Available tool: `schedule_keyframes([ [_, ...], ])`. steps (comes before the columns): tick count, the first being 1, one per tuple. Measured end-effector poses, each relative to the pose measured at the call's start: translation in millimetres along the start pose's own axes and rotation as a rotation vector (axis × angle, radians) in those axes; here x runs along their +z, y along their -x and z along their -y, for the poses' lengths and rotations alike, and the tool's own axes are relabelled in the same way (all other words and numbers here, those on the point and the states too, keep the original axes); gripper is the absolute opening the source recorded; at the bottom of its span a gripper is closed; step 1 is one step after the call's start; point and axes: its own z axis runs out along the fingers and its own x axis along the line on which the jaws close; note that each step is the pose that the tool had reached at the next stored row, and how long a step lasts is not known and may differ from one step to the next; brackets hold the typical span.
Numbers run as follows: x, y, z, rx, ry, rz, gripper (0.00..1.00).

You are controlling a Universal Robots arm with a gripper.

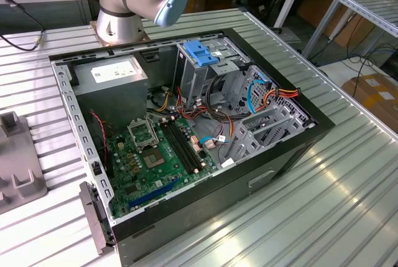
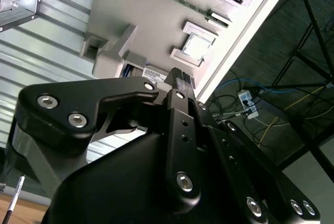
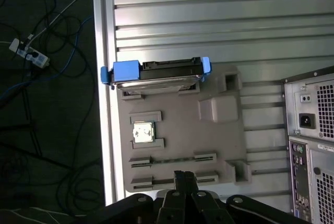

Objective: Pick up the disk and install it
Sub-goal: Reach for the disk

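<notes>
The disk (image 3: 156, 73), a grey metal drive with bright blue rails at both ends, stands on edge in a slot of a grey fixture plate (image 3: 219, 145) on the ribbed metal table. My gripper (image 3: 183, 176) hangs high above the plate's middle, not far to the side of the disk. Its black fingers are shut together with nothing between them. In the second wrist view the gripper (image 2: 180, 77) partly covers the disk (image 2: 151, 71), of which a label and a bit of blue show.
The open computer case (image 1: 186, 136) lies on the table, a blue bracket (image 1: 202, 52) atop its drive bay. Its rear panel (image 3: 313, 140) stands beside the fixture plate (image 1: 18, 161). A small chip (image 3: 142, 131) sits in the plate. The table edge (image 3: 104, 104) and floor cables (image 3: 47, 78) are close.
</notes>
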Motion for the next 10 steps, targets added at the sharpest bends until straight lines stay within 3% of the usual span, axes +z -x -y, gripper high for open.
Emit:
schedule_keyframes([
  [10,0.0,-3.7,0.3,0.0,-0.0013,0.0001,0.1],
])
